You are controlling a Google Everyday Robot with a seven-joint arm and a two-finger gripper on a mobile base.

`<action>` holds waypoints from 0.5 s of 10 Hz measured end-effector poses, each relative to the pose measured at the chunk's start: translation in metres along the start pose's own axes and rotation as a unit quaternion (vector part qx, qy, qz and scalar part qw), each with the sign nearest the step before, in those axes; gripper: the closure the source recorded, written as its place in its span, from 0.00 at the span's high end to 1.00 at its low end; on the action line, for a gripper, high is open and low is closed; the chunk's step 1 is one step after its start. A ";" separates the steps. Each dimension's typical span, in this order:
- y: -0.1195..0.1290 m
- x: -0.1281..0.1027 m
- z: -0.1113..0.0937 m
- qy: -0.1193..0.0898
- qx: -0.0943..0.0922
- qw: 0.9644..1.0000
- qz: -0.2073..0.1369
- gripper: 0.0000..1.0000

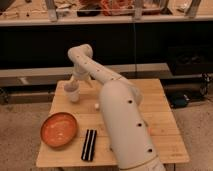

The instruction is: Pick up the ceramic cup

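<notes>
Ceramic cup (73,95) at table (165,112) back-left, gripper (71,86) just behind and right of it. Cube (96,105) to cup's right; bowl (59,130) front-left w/ flat bar (89,144) just right of it.

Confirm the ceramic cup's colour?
Off-white, plain ceramic cup; camera view. The gripper is just behind and right of its rim.
</notes>
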 end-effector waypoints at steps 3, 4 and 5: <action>0.000 0.001 0.001 0.000 -0.002 1.000 -0.003 0.80; 0.000 0.001 0.001 0.001 -0.002 1.000 -0.003 0.80; -0.001 0.002 0.001 0.001 -0.002 1.000 -0.004 0.80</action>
